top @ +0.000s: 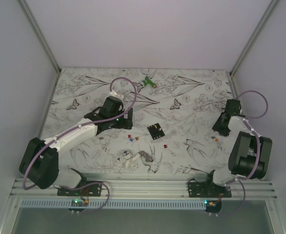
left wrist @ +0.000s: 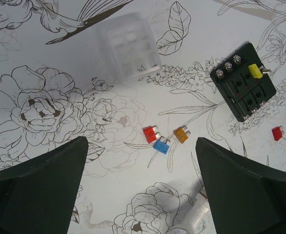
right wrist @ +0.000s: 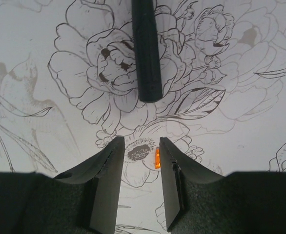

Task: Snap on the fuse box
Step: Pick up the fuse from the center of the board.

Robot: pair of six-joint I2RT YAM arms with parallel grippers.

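Observation:
The black fuse box (top: 155, 130) lies slotted face up in the middle of the table. In the left wrist view the fuse box (left wrist: 243, 81) is at the upper right, with a yellow fuse (left wrist: 255, 71) plugged in. A clear plastic cover (left wrist: 128, 46) lies to its left. My left gripper (left wrist: 140, 180) is open and empty, above the mat, short of both; it is left of the box in the top view (top: 114, 119). My right gripper (right wrist: 140, 146) hovers low at the right (top: 222, 127), jaws a little apart, an orange fuse (right wrist: 157, 158) on the mat beside its right finger.
Loose red (left wrist: 150, 133), blue (left wrist: 161, 146) and orange (left wrist: 181, 134) fuses lie between the cover and my left fingers; another red fuse (left wrist: 277, 133) sits right. A white-and-grey clump (top: 135, 157) lies near the front, a green object (top: 148, 82) at the back. A dark bar (right wrist: 146, 48) points toward my right gripper from ahead.

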